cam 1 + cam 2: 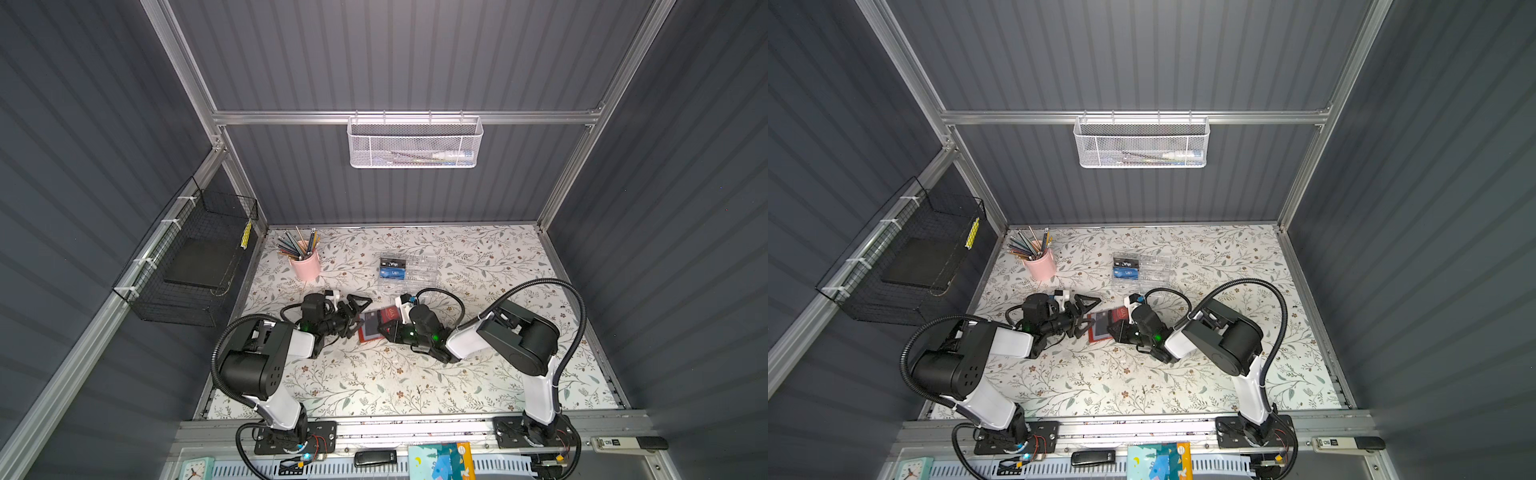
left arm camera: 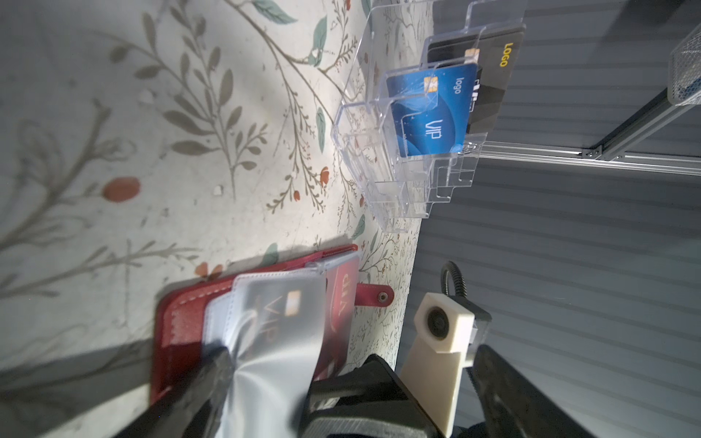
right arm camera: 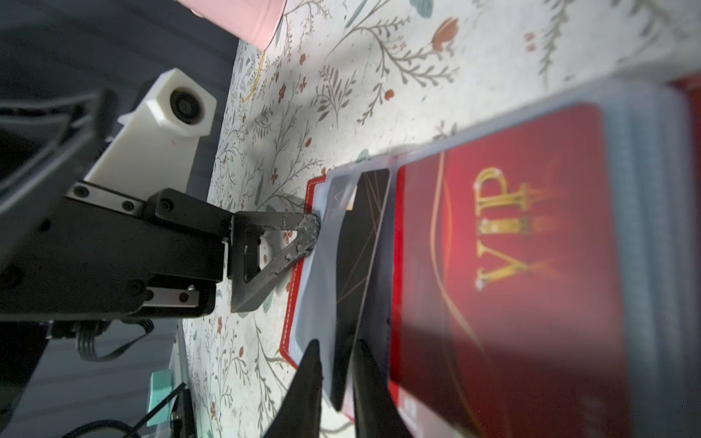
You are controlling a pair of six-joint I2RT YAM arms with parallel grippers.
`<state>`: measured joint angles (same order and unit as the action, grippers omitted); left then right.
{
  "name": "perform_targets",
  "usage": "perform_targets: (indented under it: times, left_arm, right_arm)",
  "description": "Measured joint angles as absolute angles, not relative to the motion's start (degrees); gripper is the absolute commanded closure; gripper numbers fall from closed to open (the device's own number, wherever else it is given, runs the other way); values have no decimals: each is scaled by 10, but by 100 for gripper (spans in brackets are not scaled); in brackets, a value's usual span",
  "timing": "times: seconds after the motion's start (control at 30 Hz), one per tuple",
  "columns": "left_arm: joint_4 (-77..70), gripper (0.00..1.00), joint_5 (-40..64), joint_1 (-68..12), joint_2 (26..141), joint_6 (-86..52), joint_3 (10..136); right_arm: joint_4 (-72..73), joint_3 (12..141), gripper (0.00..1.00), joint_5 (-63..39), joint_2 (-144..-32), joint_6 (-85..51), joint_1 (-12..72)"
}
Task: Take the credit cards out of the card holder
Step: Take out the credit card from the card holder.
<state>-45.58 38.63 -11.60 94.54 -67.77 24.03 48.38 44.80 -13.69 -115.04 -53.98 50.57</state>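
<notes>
The red card holder (image 1: 366, 337) (image 2: 178, 330) lies open on the table between both arms. Its frosted sleeve pages hold a red VIP card (image 3: 512, 265) and a black card (image 3: 364, 246) that sticks out of its sleeve. My right gripper (image 3: 337, 356) (image 1: 385, 330) is closing on the black card's protruding edge, one finger on each side. My left gripper (image 2: 292, 379) (image 1: 363, 314) is wide open. One of its fingertips (image 3: 307, 231) presses a sleeve page (image 2: 280, 341) down at the holder's edge. A blue VIP card (image 1: 392, 273) and a black card (image 1: 392, 263) stand in the acrylic box.
The clear acrylic compartment box (image 1: 419, 270) stands behind the holder. A pink cup of pencils (image 1: 306, 266) is at the back left. A black wire basket (image 1: 187, 266) hangs on the left wall and a white mesh basket (image 1: 413, 143) on the back rail.
</notes>
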Motion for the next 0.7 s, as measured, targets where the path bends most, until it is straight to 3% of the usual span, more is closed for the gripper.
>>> perform_targets:
  times: [0.37,0.5,0.7]
  left_arm:
    - [-465,0,389,-116,951,-678,240]
    - [-467,0,389,-116,952,-678,240]
    - [-473,0,390,-116,955,-678,240]
  right_arm:
    - [484,448,88,-138,-1150,-540,502]
    - [485,446,96,-142,-1150,-539,500]
    - [494,446,97,-152,-1149,-540,497]
